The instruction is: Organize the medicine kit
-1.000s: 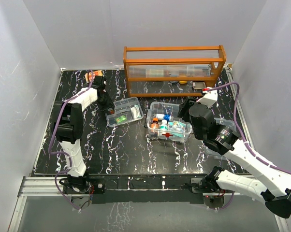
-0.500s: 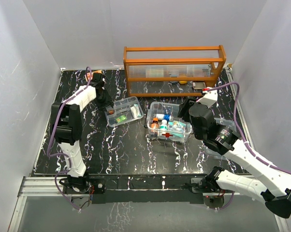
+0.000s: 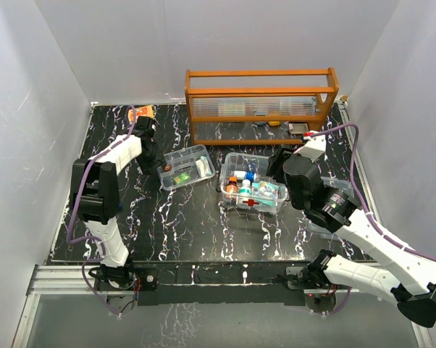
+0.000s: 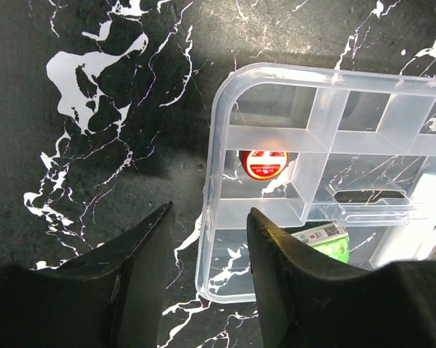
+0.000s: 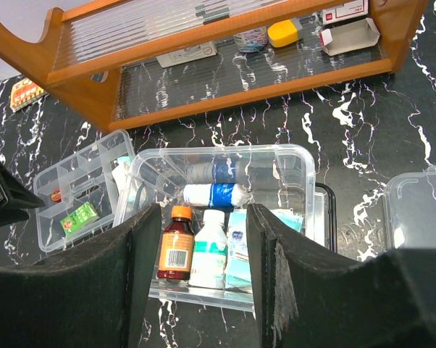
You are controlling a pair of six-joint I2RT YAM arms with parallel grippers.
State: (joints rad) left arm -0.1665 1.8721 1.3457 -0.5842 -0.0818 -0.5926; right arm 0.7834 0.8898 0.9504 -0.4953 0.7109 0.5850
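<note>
The medicine kit's clear box (image 3: 253, 187), with a red cross on its front, stands mid-table holding a brown bottle (image 5: 176, 246), a white bottle (image 5: 209, 250) and a bandage roll (image 5: 214, 194). My right gripper (image 5: 202, 284) hovers open above its near wall, gripping nothing. Left of the box lies the clear divided tray (image 3: 187, 167), with a red round item (image 4: 266, 164) and a green packet (image 4: 323, 239) in its cells. My left gripper (image 4: 207, 283) is open at the tray's left end. The tray's end wall lies between the fingers, which stand clear of it on both sides.
An orange wooden rack (image 3: 261, 101) with small boxes on its shelf stands along the back. The clear lid (image 5: 421, 210) lies right of the box, partly under my right arm. An orange packet (image 3: 142, 111) lies at the back left corner.
My left gripper's jaws have widened and the arm has drawn slightly to the front and left along the tray's end. The tray, the box and the right arm have not moved.
</note>
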